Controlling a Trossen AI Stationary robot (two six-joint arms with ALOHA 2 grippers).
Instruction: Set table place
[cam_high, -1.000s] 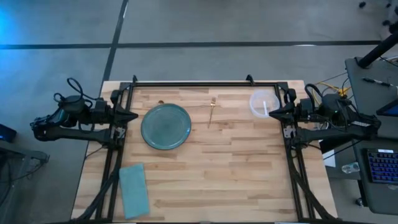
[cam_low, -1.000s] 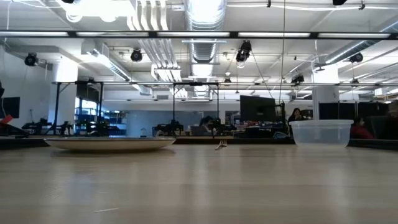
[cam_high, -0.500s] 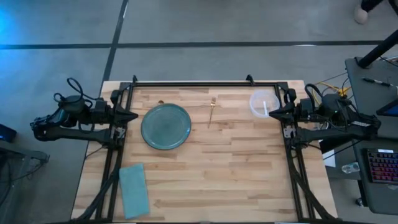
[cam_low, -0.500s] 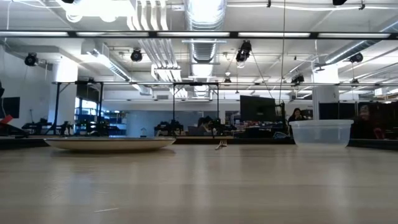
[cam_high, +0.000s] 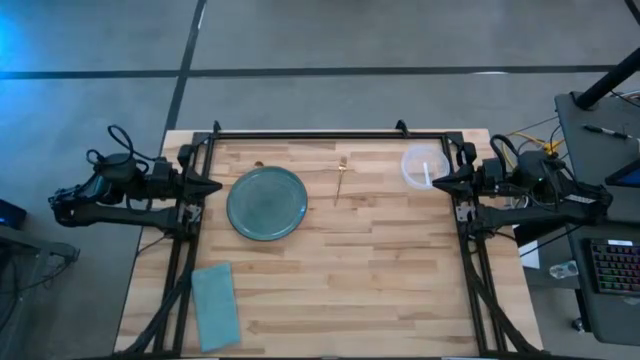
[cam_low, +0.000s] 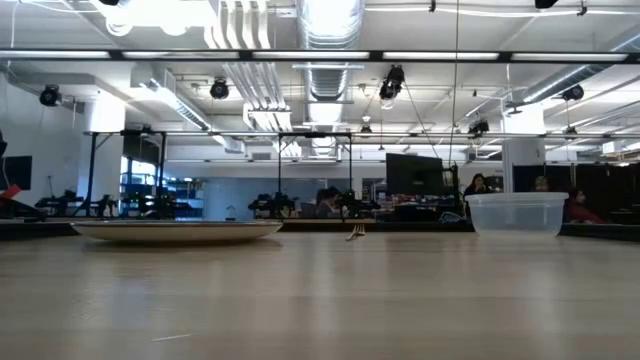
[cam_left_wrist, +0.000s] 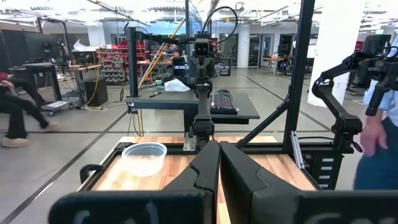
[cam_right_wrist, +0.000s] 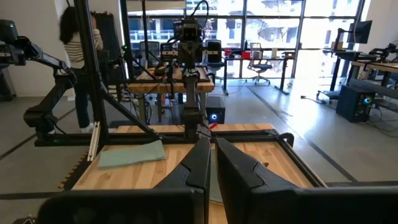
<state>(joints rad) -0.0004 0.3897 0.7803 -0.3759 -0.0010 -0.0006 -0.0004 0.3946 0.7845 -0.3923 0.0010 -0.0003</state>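
Plainly, both arms waited parked outside the table (cam_high: 330, 270), one at each short edge, and nothing was held. At the left edge the left gripper (cam_high: 212, 186) pointed inward across the planks with its jaws pressed together, as its own wrist view showed. The green plate (cam_high: 267, 203) lay just inward of it, straight along the line of the jaws and far nearer this arm than the other. The teal napkin (cam_high: 215, 305) lay flat near the table's left front corner, its long axis running front to back, off to the side of those jaws. Further along, the small gold fork (cam_high: 340, 181) lay in the back half near mid-table, its long axis front to back and so crosswise to either arm's reach; it sat roughly between the two arms. The clear plastic bowl (cam_high: 424, 165) stood by the right back corner, just beside the right gripper (cam_high: 437, 181), whose jaws were likewise closed and pointed inward. Judging by this layout, the plate suited the left arm and the bowl the right.
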